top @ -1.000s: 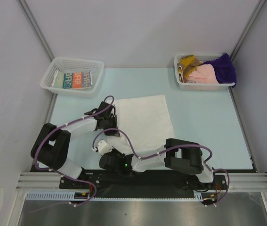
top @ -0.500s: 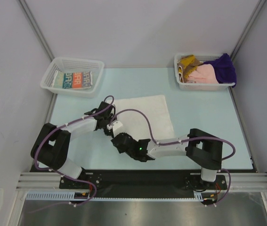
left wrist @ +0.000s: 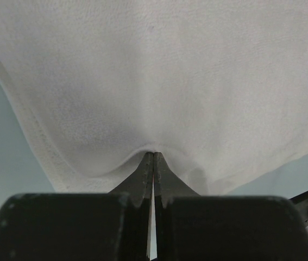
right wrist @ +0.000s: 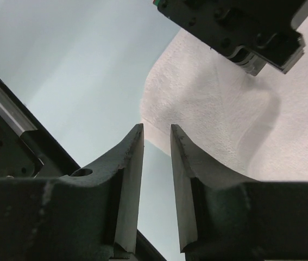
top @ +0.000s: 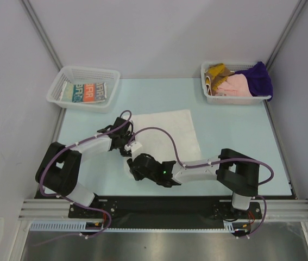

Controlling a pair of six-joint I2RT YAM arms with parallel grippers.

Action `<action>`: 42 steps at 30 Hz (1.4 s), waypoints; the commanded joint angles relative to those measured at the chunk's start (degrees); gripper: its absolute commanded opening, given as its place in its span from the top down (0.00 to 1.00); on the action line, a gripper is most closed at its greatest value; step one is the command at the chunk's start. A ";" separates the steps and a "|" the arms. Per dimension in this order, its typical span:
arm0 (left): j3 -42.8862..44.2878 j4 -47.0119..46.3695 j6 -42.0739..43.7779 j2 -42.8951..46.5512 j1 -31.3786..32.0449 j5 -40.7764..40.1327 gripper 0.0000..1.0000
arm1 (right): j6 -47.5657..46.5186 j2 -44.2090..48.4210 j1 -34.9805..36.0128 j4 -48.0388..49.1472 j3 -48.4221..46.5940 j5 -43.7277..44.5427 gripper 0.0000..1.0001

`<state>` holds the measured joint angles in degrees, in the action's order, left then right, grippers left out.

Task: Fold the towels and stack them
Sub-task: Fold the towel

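Observation:
A white towel [top: 167, 133] lies spread flat on the pale blue table. My left gripper [top: 125, 142] is shut on this towel's left edge, and in the left wrist view the cloth [left wrist: 159, 76] puckers around the closed fingertips [left wrist: 154, 154]. My right gripper [top: 132, 154] reaches in from the right, close beside the left one. In the right wrist view it [right wrist: 156, 128] stands open with nothing between its fingers, just short of the white towel's corner [right wrist: 149, 120]. More towels lie in the two baskets.
A white mesh basket [top: 66, 80] at the back left holds a folded orange-teal-white print towel [top: 88, 92]. Another basket [top: 235, 99] at the back right holds mustard [top: 217, 70], pink [top: 235, 85] and purple [top: 258, 76] towels. Grey walls close in the table on three sides.
My right arm has risen a little and turned at the white towel's near-left corner, beside the left gripper. The left gripper has stayed shut on the towel's edge.

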<state>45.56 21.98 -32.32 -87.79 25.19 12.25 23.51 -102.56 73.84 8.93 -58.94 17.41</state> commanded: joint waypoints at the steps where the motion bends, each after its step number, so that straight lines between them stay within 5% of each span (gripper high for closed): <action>1: 1.99 -1.23 1.29 -0.45 -0.41 0.67 1.00 | 0.49 1.40 0.42 1.97 0.31 -0.10 0.68; 5: 1.99 -1.23 1.29 -0.37 -0.40 0.41 1.00 | 0.57 2.46 0.34 1.71 0.75 0.26 0.67; 11: 1.90 -1.06 1.20 -0.10 -0.40 0.32 1.00 | -0.39 -0.61 2.53 1.27 -0.30 -0.37 0.78; 27: 2.08 -1.06 1.29 -0.19 -0.40 0.49 1.00 | -4.70 -10.11 8.95 -4.97 -9.00 17.74 0.60; 31: 1.99 -1.15 1.29 -0.01 -0.40 0.41 1.00 | -4.26 -12.04 7.90 -8.75 -11.90 21.08 0.61; 39: 2.08 -1.23 1.29 -0.01 -0.40 0.49 1.00 | -4.35 -11.78 6.14 -10.86 -12.78 21.88 0.80; 42: 2.08 -1.15 1.38 -0.01 -0.40 0.58 1.00 | -5.22 -9.68 6.75 -9.54 -10.86 20.30 0.71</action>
<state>45.56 21.96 -32.32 -87.79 25.15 12.23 19.05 -114.02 79.92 -1.56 -69.76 36.49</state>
